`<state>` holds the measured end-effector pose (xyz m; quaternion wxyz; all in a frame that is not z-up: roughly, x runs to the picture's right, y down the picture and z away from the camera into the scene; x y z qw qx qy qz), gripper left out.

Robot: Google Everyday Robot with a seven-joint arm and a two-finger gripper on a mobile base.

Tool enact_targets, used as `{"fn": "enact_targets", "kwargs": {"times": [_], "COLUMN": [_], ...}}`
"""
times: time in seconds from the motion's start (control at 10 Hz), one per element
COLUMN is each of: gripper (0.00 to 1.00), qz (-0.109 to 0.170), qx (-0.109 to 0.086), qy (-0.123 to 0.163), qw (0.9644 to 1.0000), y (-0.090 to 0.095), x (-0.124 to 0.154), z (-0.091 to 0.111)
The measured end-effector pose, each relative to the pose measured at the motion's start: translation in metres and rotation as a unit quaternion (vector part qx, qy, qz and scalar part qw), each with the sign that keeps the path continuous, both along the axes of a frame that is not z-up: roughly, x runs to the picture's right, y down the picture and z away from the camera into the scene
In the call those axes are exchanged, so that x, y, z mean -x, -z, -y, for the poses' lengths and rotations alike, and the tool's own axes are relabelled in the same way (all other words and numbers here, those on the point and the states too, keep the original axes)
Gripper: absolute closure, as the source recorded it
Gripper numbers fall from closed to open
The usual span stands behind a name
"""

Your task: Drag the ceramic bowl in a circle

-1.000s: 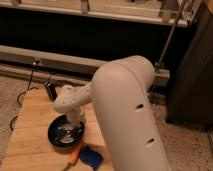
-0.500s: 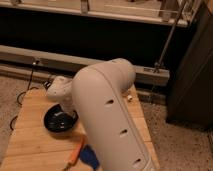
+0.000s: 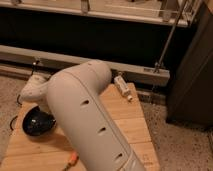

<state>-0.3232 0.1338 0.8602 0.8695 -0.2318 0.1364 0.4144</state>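
Note:
The ceramic bowl (image 3: 36, 123) is a shallow glossy black bowl on the left part of the wooden table (image 3: 127, 125). My big white arm (image 3: 87, 115) crosses the middle of the view and hides much of the table. Its wrist bends down at the left, and my gripper (image 3: 44, 115) reaches down at the bowl's far rim. The arm hides where the gripper meets the bowl.
A small white bottle (image 3: 123, 88) lies at the table's far edge. An orange-handled item (image 3: 72, 160) pokes out from under the arm at the front. A dark cable (image 3: 13, 122) hangs off the left side. A metal rail and dark shelving stand behind.
The bowl has moved left and a little away from me across the table. My arm has swung left with it. The blue sponge is now hidden behind the arm.

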Motion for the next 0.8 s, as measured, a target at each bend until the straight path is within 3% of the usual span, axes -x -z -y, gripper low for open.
{"fn": "enact_targets", "kwargs": {"times": [0.2,0.4,0.6,0.8], "gripper": [0.85,0.85,0.85,0.85], "qz": [0.037,0.069,0.089,0.087], "qx": [0.012,0.028,0.052,0.073], "qy": [0.041,0.076,0.091,0.081], "qw": [0.9984,0.9943,0.9906,0.9902], "y": [0.02,0.042,0.066,0.084], "x": [0.033,0.04,0.025,-0.01], "z": [-0.029,-0.058,-0.084,-0.1]}}
